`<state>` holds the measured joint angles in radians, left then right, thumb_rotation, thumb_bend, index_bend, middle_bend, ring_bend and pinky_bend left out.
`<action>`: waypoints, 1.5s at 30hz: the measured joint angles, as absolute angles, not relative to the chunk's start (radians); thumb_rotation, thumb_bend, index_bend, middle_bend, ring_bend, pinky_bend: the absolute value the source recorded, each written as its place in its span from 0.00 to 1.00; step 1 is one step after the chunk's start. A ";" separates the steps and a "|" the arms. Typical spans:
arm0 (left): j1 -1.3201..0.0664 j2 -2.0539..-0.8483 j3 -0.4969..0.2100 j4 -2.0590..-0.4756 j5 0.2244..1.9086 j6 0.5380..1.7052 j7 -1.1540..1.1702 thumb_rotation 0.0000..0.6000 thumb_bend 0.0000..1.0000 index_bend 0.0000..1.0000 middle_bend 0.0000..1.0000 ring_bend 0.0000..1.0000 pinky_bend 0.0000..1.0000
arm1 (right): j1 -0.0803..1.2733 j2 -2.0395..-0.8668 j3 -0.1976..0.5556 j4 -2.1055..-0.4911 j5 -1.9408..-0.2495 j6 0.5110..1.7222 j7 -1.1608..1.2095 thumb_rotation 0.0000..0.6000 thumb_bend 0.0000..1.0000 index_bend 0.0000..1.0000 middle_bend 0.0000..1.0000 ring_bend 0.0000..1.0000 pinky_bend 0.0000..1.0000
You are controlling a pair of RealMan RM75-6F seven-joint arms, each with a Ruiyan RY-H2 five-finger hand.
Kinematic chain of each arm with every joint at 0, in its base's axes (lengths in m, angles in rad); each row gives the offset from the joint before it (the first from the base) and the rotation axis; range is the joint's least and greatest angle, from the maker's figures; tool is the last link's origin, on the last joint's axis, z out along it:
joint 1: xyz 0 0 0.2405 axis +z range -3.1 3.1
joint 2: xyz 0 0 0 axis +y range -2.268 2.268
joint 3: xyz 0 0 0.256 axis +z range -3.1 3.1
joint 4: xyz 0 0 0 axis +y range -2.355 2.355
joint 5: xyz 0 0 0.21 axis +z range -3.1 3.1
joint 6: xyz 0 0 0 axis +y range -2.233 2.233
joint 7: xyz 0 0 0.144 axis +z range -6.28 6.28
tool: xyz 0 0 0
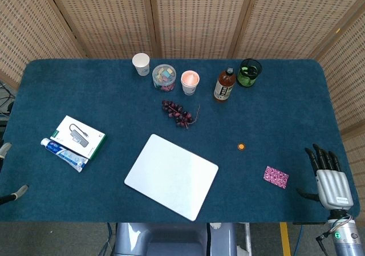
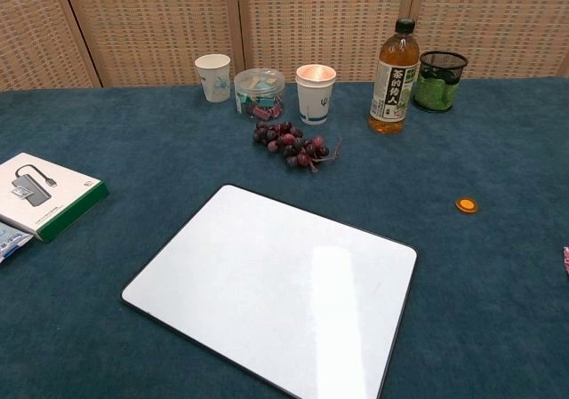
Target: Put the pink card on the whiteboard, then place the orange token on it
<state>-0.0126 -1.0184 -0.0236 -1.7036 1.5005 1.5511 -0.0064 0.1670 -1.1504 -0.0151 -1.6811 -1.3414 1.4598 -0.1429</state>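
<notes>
Lying left of right robot hand (image 1: 329, 176): pink card (image 1: 276, 177) | apart | fingers seemingly spread, released

Two paper cups (image 1: 141, 63) (image 1: 190, 81) stood on the table, far from the right hand (image 1: 329, 179). There was one whiteboard (image 1: 171, 175), one pink card (image 1: 276, 177) (nearest that hand), one orange token (image 1: 241, 147), one bottle (image 1: 224, 85), one grape bunch (image 1: 178, 113), one mesh cup (image 1: 249, 72), one clip tub (image 1: 164, 76), one boxed adapter (image 1: 78, 136) and one toothpaste tube (image 1: 64, 154).

Bottle (image 2: 394, 77) label: 茶的传人.
</notes>
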 measured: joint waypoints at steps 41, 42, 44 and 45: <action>-0.025 -1.015 -0.035 -1.702 1.469 1.514 -0.016 1.00 0.00 0.00 0.00 0.00 0.00 | 0.348 -1.347 0.081 -1.718 -0.916 1.131 -0.479 1.00 0.00 0.20 0.00 0.00 0.00; -0.025 -1.015 -0.035 -1.702 1.468 1.514 -0.015 1.00 0.00 0.00 0.00 0.00 0.00 | 0.350 -1.351 0.085 -1.717 -0.898 1.132 -0.486 1.00 0.00 0.20 0.00 0.00 0.00; -0.025 -1.016 -0.035 -1.703 1.466 1.513 -0.015 1.00 0.00 0.00 0.00 0.00 0.00 | 0.355 -1.357 0.095 -1.715 -0.856 1.131 -0.497 1.00 0.00 0.20 0.00 0.00 0.00; -0.025 -1.016 -0.036 -1.703 1.465 1.513 -0.013 1.00 0.00 0.00 0.00 0.00 0.00 | 0.358 -1.358 0.099 -1.714 -0.839 1.130 -0.502 1.00 0.00 0.20 0.00 0.00 0.00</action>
